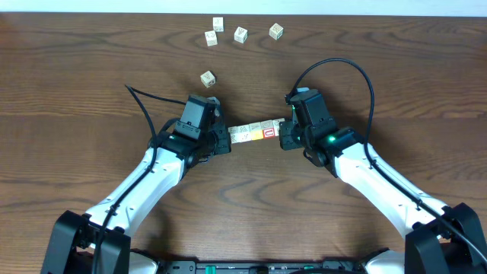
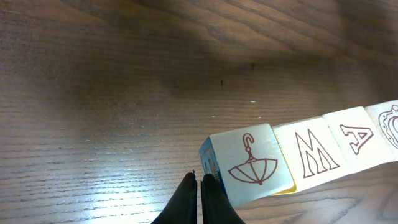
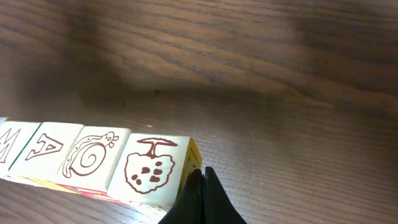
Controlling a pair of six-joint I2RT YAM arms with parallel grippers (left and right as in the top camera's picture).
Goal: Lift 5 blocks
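row of blocks (image 1: 253, 132): five cream cubes set end to end between the two pincers, a little slanted, the right end farther from the robot. the top faces show an umbrella, m, a, a snail and a tree in brown lines. one side face has a red mark.
left end: the umbrella block (image 2: 249, 165) is just right of the left pincer (image 2: 199, 198), and the tips touch its blue-printed end face.
right end: the tree block (image 3: 149, 171) is just left of the right pincer (image 3: 202, 198), and the tips touch its yellow-printed end face.
left pincer state: pressed together, nothing between the fingers, set against the end of the row.
right pincer state: also pressed together, nothing between the fingers.
height of the row: it hangs above the desk, squeezed between the two pincers.
arms: both white with black joints, reaching from the near edge and turned inward to face each other. a black cable (image 1: 335, 65) loops above the right one.
loose blocks (image 1: 240, 34): four in a group near the far edge, well apart from the pincers.
lone block (image 1: 208, 78): alone, just beyond the left arm.
desk (image 1: 411, 84): dark brown wood grain, with soft shadows near the arms.
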